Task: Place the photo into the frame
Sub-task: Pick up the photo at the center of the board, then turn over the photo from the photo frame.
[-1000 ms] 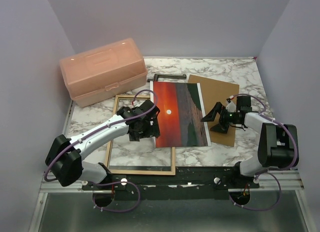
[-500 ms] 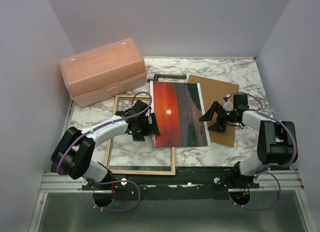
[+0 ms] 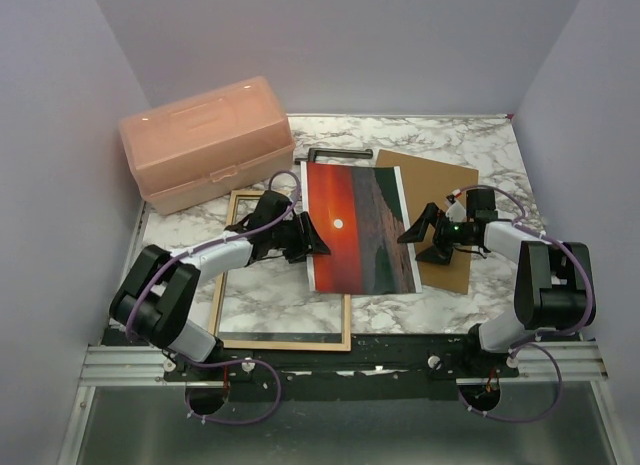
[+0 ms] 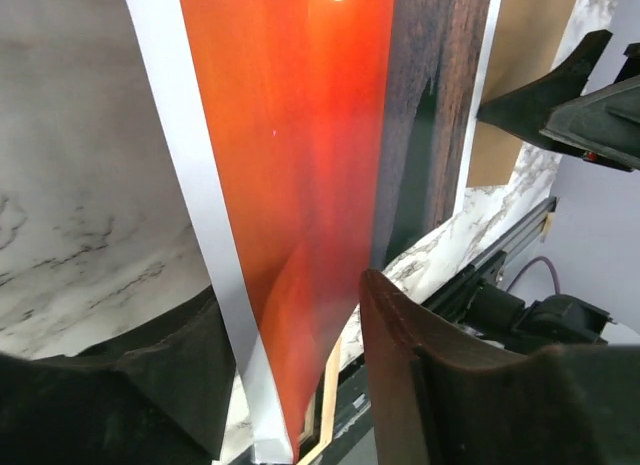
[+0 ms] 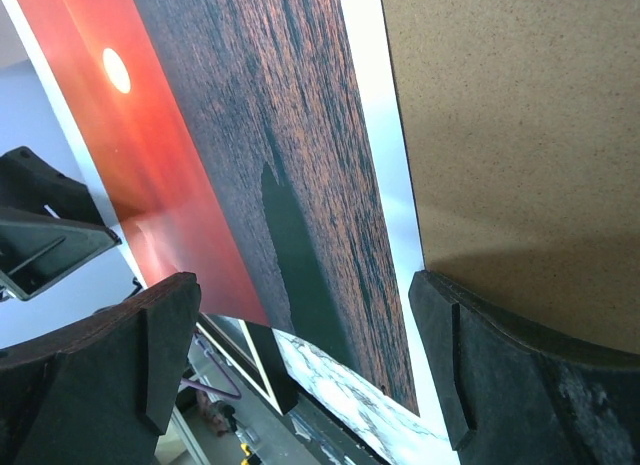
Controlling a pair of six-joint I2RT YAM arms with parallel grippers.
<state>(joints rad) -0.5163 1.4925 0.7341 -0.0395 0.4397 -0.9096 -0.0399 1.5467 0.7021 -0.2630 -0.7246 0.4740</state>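
One photo (image 3: pixel 355 230) — long axis near-far, sky leftward | left fingers (image 4: pixel 440 385) narrow astride edge | right fingers (image 5: pixel 480 365) wide

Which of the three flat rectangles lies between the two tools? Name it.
The glossy red-orange sunset photo, flanked by the left tool and right tool; the tan wooden frame lies left of it, the brown backing board right.

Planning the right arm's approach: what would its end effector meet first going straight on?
Likely the photo, at its right edge; the right end effector points there over the backing board, though height is unclear.
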